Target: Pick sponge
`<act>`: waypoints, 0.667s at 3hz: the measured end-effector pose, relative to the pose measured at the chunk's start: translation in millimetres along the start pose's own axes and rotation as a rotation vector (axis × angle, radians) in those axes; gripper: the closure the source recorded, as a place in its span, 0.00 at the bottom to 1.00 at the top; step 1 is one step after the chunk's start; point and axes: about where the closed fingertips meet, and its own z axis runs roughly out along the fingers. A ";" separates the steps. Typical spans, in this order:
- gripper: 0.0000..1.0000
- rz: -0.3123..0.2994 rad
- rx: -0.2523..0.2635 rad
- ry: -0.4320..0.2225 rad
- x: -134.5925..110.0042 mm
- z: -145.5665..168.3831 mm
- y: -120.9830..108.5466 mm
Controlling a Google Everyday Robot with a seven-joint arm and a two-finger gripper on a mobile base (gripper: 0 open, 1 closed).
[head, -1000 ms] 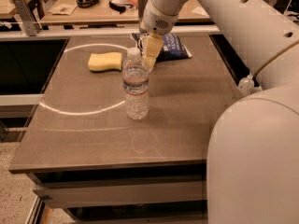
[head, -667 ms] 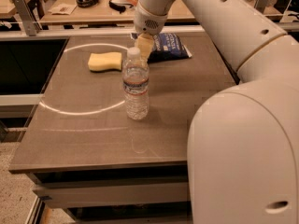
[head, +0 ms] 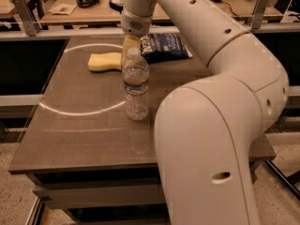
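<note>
The pale yellow sponge point(head: 105, 61) lies flat on the far left part of the brown table point(head: 84, 125). My gripper point(head: 131, 47) hangs from the white arm just to the right of the sponge's right end, low over the table. It is partly hidden behind the cap of a clear water bottle point(head: 136, 87). Nothing is seen held in the gripper.
The water bottle stands upright in front of the gripper, near the table's middle. A dark blue snack bag point(head: 166, 45) lies at the back right of the gripper. My large white arm point(head: 220, 125) covers the table's right side. A desk with clutter stands behind.
The gripper has moved left and closer to the sponge's right end. The sponge, bottle and bag have kept their places.
</note>
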 end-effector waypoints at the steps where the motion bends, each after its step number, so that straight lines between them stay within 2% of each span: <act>1: 0.00 0.001 -0.015 0.001 -10.2 10.8 -6.1; 2: 0.00 -0.012 -0.031 -0.005 -23.0 19.9 -9.6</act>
